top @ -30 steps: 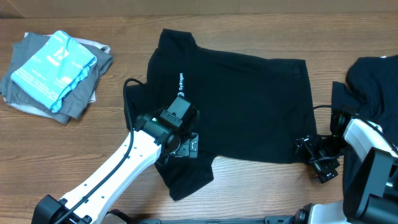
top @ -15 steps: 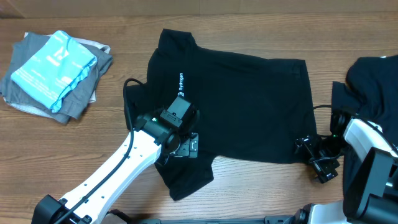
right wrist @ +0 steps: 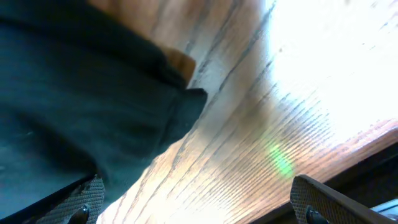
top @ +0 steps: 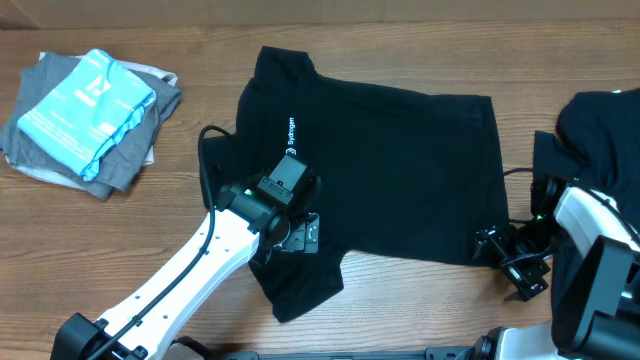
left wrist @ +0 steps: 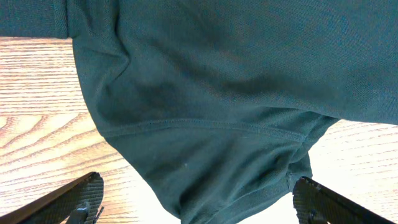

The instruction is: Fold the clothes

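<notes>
A black T-shirt (top: 390, 165) lies spread flat mid-table, its white lettering (top: 291, 135) near the left side. My left gripper (top: 298, 238) hovers open over the shirt's near sleeve; in the left wrist view the sleeve (left wrist: 211, 162) lies between the two wide-apart fingertips (left wrist: 84, 198), which do not pinch it. My right gripper (top: 512, 265) stands open at the shirt's near right corner; in the right wrist view that corner (right wrist: 93, 118) reaches the left fingertip (right wrist: 87, 199), with bare wood between the pads. More black clothes (top: 600, 125) lie bunched at the far right.
A folded pile of grey and light-blue garments (top: 85, 115) sits at the back left. The wooden table (top: 450, 310) runs to its front edge right beside the right gripper. A black cable (top: 205, 160) loops by the shirt's left side.
The right gripper has shifted slightly toward the table's front edge. The left arm and the shirt have not moved.
</notes>
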You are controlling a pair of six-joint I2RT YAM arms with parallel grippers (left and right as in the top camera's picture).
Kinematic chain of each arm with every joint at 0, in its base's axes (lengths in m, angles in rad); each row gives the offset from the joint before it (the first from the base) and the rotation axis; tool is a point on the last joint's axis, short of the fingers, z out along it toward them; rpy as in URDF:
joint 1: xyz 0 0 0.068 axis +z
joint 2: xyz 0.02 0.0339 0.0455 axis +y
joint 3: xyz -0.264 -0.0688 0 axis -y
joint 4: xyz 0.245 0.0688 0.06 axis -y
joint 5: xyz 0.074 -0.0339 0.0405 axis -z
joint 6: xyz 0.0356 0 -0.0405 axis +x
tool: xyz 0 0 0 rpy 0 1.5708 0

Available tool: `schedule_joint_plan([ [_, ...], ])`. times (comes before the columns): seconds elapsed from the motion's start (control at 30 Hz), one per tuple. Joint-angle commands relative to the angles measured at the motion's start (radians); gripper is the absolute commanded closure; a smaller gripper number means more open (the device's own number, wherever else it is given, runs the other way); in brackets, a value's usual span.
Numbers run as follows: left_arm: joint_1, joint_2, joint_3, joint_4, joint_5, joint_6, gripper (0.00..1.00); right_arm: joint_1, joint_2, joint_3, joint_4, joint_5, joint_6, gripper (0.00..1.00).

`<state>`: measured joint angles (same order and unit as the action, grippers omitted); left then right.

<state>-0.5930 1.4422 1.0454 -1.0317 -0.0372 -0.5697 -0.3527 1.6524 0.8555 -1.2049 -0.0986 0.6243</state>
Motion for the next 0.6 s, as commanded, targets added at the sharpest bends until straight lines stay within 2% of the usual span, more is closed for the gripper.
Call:
schedule_joint_plan([
  [0.0,0.004,-0.004,-0.007,0.001,0.008,0.012,0.0,0.003,0.003,0.047,-0.01,0.012,-0.016,0.0],
  [0.33,0.004,-0.004,-0.007,0.001,0.008,0.012,0.0,-0.008,-0.089,0.063,-0.035,0.015,-0.02,0.0],
  [0.57,0.004,-0.004,-0.007,0.001,0.008,0.012,0.0,-0.079,-0.103,0.062,-0.029,0.016,-0.022,0.02],
])
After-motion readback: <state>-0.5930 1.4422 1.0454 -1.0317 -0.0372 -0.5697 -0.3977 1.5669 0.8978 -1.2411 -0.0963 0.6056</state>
